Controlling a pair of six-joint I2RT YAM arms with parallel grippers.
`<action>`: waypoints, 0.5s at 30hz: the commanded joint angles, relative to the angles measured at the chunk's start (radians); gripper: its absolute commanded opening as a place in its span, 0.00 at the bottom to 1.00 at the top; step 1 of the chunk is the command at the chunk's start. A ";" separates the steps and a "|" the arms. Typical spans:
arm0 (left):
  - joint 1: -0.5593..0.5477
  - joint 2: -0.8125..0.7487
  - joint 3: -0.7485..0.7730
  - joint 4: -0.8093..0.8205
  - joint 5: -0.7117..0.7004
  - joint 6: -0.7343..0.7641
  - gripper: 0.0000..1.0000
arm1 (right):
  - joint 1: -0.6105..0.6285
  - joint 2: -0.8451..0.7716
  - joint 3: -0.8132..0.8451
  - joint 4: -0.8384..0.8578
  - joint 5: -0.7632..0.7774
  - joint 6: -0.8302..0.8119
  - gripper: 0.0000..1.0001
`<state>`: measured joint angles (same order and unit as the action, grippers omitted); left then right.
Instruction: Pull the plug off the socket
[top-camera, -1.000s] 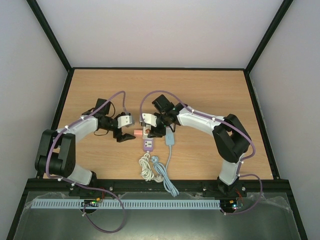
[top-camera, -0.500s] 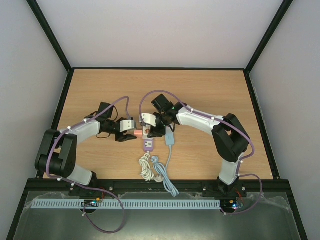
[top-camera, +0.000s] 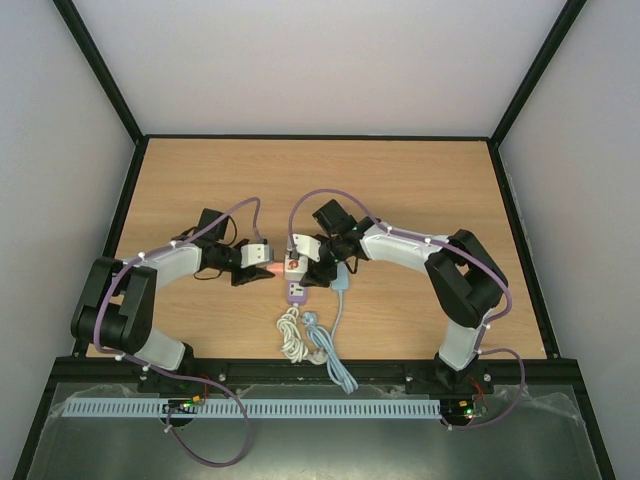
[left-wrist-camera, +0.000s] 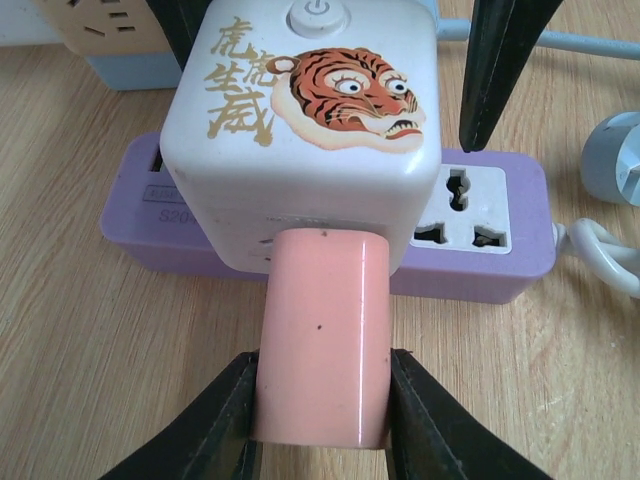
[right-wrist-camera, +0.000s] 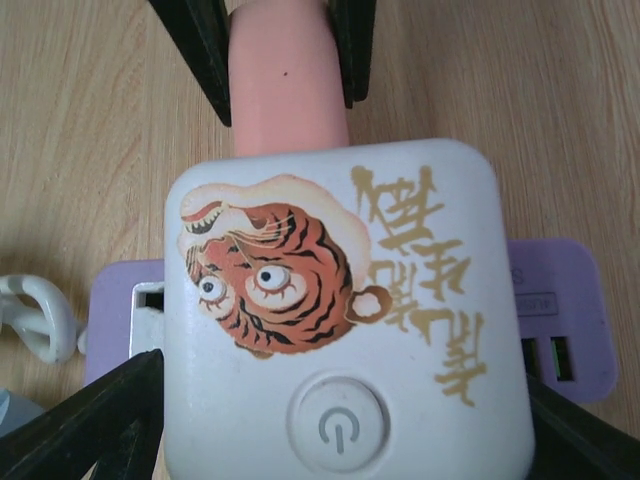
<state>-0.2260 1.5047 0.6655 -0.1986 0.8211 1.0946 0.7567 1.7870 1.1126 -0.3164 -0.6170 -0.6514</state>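
1. While seated sideways in white cube socket (left-wrist-camera: 310, 110), pink plug (left-wrist-camera: 322, 335) pinched on both flanks by left gripper (left-wrist-camera: 322, 372), jaws closed tight for a straight pull.
2. Right gripper (right-wrist-camera: 340, 425) open around white cube socket, not yet bracing it against that pull.
3. Socket perched on purple power strip (left-wrist-camera: 480, 240), flat on wooden table (left-wrist-camera: 80, 370); likely to lift or slide if unbraced.
4. Judged stage: plug grasp done, extraction not begun; next, brace socket and draw plug along own axis, away from socket.

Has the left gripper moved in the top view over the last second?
Yes. The left gripper moved right, toward the purple power strip, now clamping the pink plug.
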 joint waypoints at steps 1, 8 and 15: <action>0.001 -0.025 -0.026 0.046 0.016 -0.009 0.33 | 0.003 -0.031 -0.027 0.084 -0.067 0.070 0.79; 0.004 -0.038 -0.032 0.041 0.032 -0.011 0.33 | 0.004 0.011 -0.003 0.092 -0.083 0.056 0.78; 0.003 -0.023 0.001 0.004 0.051 -0.001 0.31 | 0.006 0.037 0.032 0.079 -0.096 0.038 0.72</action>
<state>-0.2245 1.4879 0.6407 -0.1776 0.8227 1.0843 0.7547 1.8030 1.1069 -0.2398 -0.6632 -0.6014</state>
